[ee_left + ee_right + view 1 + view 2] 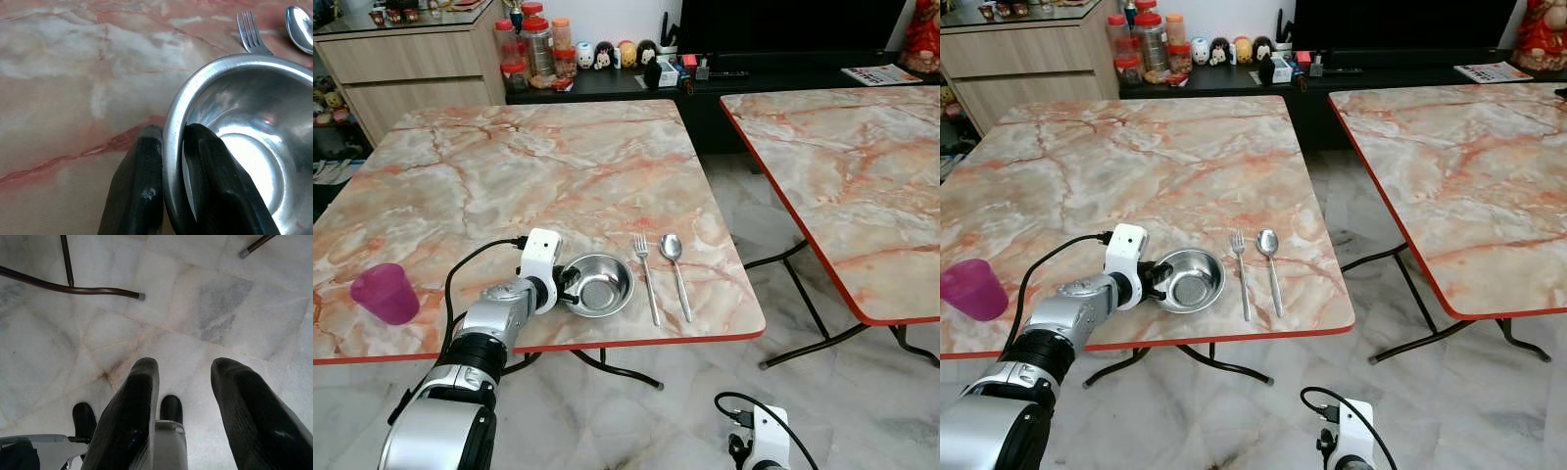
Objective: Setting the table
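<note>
Left gripper [171, 196] pinching steel bowl [597, 284] rim — bowl empty

Bright even light; glare inside bowl [254, 147].

Your two head eyes look forward and down from above the near edge of the marble table [558, 166], both sharing it, the second table [1469, 176] and the steel bowl [598, 284]. Your left wrist camera sits very close behind the left gripper [171, 171], facing along its fingers at the bowl rim, fork [252, 32] and spoon [301, 27] also seen from the head. Your right wrist camera points straight down past the right gripper [183, 416] at the tiled floor [220, 298] and table legs [73, 286].
</note>
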